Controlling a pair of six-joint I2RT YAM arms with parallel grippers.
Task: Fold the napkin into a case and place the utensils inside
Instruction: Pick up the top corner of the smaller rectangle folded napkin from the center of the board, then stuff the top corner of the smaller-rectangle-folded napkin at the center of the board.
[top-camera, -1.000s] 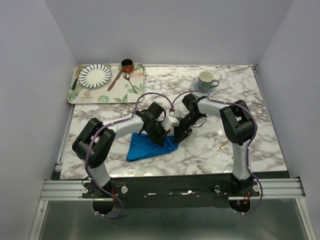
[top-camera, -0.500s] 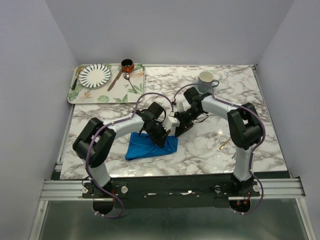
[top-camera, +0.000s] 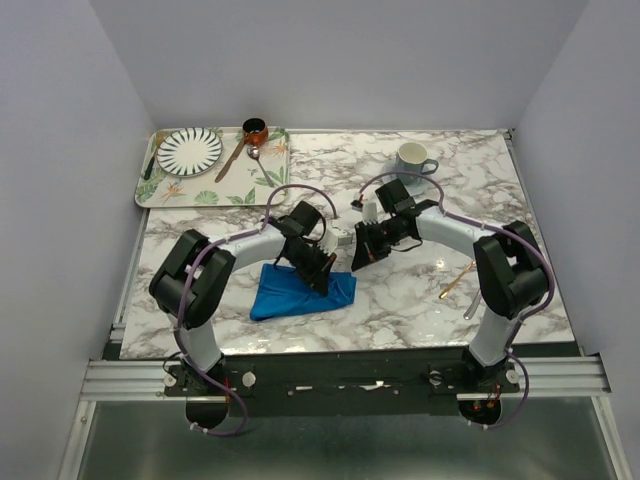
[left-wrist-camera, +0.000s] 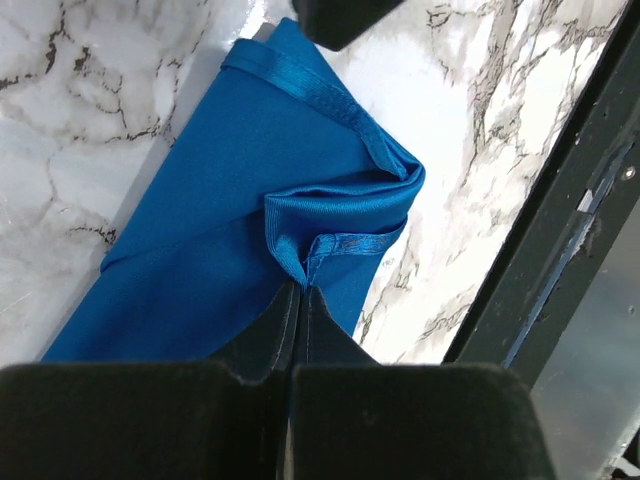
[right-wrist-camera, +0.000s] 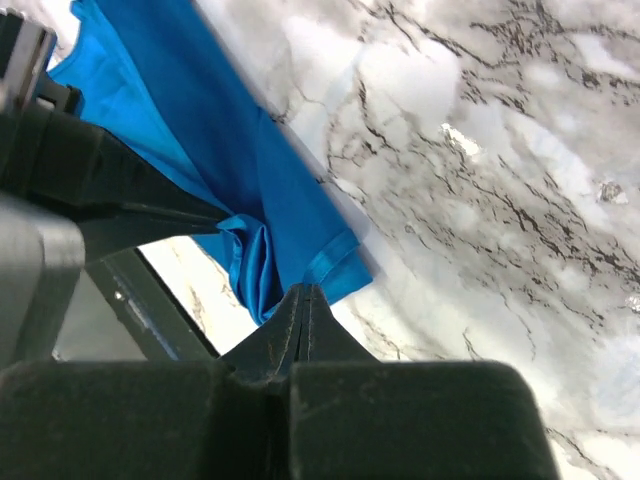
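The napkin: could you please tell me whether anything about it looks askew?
Yes: the napkin lies as a lopsided, skewed fold, bunched at the corner where the left gripper pinches it, not a tidy pouch.

You are looking into a small booth. A plain, pale lavender-grey back wall (top-camera: 340, 60), a left wall (top-camera: 60, 200) and a right wall (top-camera: 590, 150) of the same flat colour stand around the bench (top-camera: 400, 300). Its glossy top is white marble with grey and brown veining, and you can see bright patches of glare toward its right side. A thin metal frame (top-camera: 128, 290) runs along its left edge. At the near edge a ribbed aluminium rail (top-camera: 120, 378) crosses the whole width, with a black plate (top-camera: 340, 385) at its middle. Below that lies a dull grey metal sheet (top-camera: 340, 445). The light is soft and even, and the shadows are faint.
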